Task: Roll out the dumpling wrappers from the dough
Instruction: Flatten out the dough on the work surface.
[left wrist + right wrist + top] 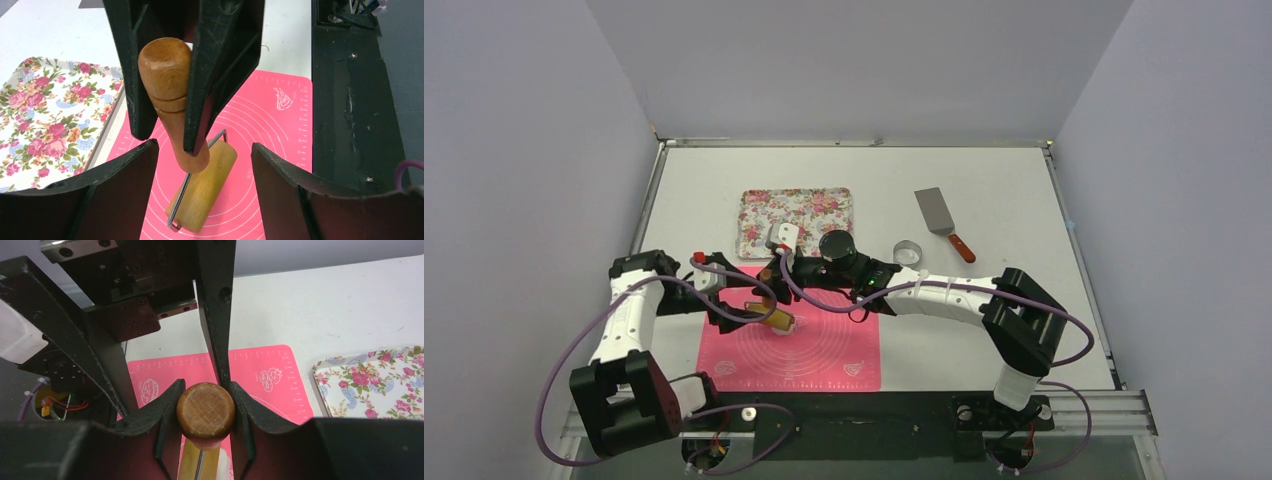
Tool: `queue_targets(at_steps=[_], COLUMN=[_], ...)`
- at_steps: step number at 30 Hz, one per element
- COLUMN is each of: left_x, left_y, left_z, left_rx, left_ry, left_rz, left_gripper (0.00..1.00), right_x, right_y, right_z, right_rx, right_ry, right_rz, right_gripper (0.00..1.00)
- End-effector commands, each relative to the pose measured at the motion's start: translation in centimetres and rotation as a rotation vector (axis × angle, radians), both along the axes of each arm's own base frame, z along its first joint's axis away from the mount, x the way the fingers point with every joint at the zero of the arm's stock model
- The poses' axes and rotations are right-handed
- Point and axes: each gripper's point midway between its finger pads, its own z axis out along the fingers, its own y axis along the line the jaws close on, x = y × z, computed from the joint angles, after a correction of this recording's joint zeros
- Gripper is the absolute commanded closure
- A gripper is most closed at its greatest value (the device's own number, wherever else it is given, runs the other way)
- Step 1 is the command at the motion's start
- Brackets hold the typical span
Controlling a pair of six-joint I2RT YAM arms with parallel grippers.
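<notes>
Left wrist view shows the left hand (202, 147) wide open and empty; the right hand (205, 412) alone clamps the roller (202, 192) handle, which could twist loose.

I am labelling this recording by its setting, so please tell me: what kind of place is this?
Probably a robot lab bench staged for baking, not a home kitchen: a white table inside plain walls, robot arms bolted on, a pink baking mat, a wooden rolling pin.
</notes>
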Motion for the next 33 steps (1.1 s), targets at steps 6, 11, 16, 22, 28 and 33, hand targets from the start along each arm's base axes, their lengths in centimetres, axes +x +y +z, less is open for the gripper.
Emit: queue_targets(at_steps=[6,11,16,22,28,33], left_x=[1.6,1.2,0.7,1.0,0.6,0.1], left_y=[-0.8,-0.9,-1.6,-1.9,-2.7,-2.9], left_z=[1.7,1.3,1.7,1.1,0.8,-0.2], left_rx=[-0.171,-0.168,-0.191,-0.203,-0.206,-0.195], left_ry=[0.058,0.051,0.084,0.122,0.087,0.067], left_rz=[0.037,0.031,0.012,-0.003,-0.044,-0.067], left_gripper=[0.45,0.49,0.49,0.59,0.74,0.88], right_x=[-0.9,-0.8,-0.7,-0.6,-0.4,-0.5], right_y=[1.1,1.3,1.7,2.0,1.8,1.9], right_z=[7.2,6.9,6.8,6.6,5.0,3.6], right_rx=[0.198,0.181,0.175,0.168,0.12,0.089], right_ry=[-0.081,-0.08,-0.074,-0.065,-0.062,-0.056], right_rz=[0.054,0.054,0.06,0.062,0.058,0.067], right_gripper=[1.0,1.0,1.0,1.0,1.0,1.0])
